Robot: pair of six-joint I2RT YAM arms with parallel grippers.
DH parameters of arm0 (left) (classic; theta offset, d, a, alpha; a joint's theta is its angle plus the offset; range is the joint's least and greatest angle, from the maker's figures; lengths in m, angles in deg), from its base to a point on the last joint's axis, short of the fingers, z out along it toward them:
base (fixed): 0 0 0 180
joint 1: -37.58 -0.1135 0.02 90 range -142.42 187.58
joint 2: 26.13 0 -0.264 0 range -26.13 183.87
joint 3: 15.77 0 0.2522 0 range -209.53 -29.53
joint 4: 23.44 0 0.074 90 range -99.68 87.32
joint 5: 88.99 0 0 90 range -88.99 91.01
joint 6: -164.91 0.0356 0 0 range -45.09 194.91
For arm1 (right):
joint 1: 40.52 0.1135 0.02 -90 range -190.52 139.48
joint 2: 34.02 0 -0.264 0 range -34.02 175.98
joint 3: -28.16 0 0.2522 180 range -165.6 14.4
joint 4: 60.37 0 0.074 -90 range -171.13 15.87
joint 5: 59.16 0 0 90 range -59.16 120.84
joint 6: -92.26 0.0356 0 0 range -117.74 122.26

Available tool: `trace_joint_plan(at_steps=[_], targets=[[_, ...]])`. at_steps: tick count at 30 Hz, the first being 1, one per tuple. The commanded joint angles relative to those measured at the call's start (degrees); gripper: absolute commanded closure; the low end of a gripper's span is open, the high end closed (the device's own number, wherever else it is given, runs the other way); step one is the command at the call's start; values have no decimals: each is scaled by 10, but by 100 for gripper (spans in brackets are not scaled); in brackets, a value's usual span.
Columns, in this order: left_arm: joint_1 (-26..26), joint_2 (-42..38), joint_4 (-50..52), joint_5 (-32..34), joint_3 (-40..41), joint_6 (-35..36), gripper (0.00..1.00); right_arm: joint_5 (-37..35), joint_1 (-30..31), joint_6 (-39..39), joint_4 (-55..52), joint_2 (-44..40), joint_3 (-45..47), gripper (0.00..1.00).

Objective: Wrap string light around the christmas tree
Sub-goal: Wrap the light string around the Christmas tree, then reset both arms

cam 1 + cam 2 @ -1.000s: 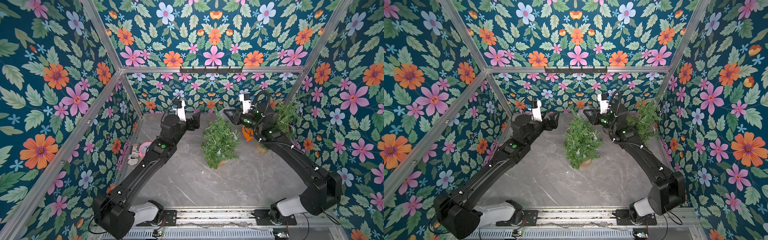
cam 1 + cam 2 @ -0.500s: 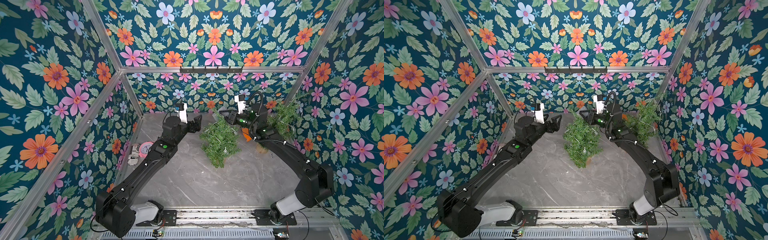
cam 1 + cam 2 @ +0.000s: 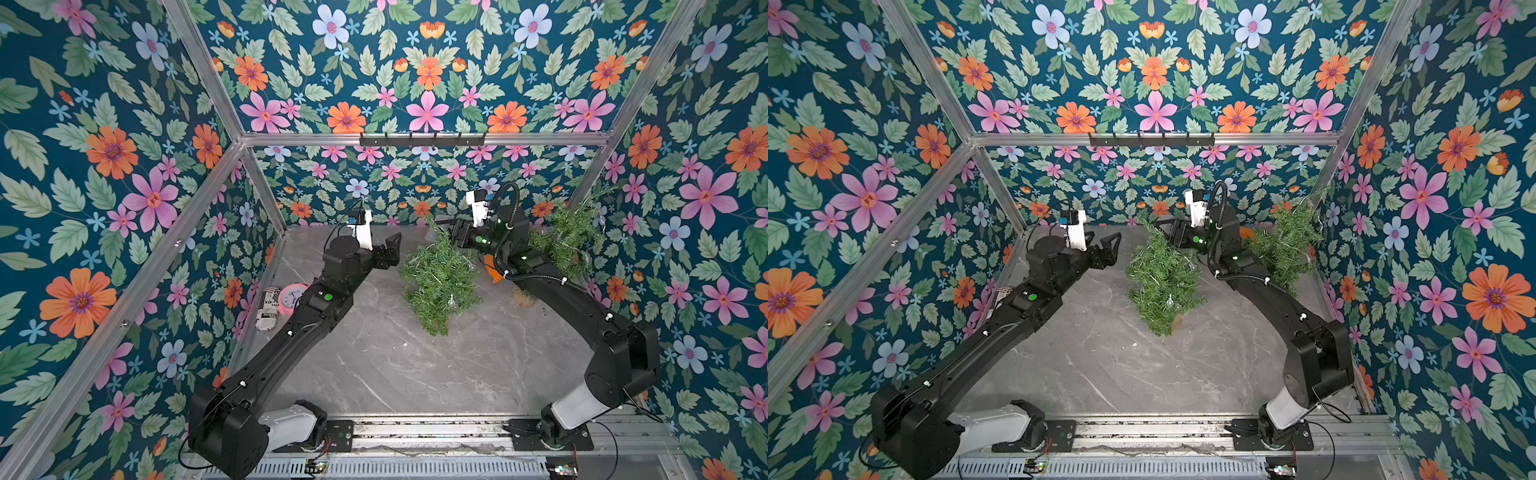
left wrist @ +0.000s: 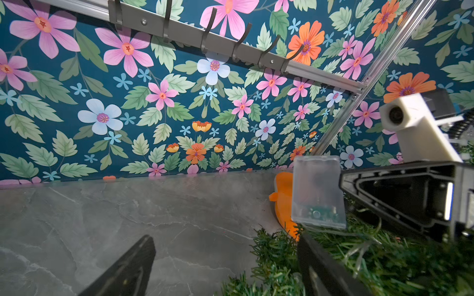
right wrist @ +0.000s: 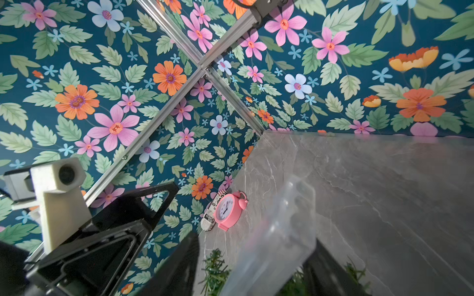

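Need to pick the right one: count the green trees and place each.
2. The middle tree is at the centre; the corner tree is far right, partly behind the right arm.

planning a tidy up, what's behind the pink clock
A cylinder with black-and-white lettering lies behind the pink clock, toward the side wall. The clock covers part of it, so what it is cannot be told.
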Motion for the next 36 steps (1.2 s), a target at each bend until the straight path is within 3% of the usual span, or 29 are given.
trace_joint_plan(at_steps=[1, 2, 15, 22, 30, 33, 36], targets=[[-1, -6, -8, 14, 4, 6, 11, -24, 1, -25, -19, 0, -15, 9], [-1, -8, -8, 17, 5, 7, 11, -28, 1, -32, -23, 0, -17, 1], [-2, -38, -22, 78, 39, 18, 3, -114, 1, -111, -102, -20, -76, 1], [-2, -82, -3, 135, 40, 36, 1, -151, 1, -160, -138, -102, -88, 1], [-2, -195, -19, 232, 108, 75, 0, -192, 1, -246, -108, -326, 64, 1], [-2, -224, -33, 243, 152, 90, 0, -176, 1, -275, -86, -421, 167, 1], [-2, -237, -39, 295, 193, 76, 1, -160, 1, -310, -48, -509, 283, 1]])
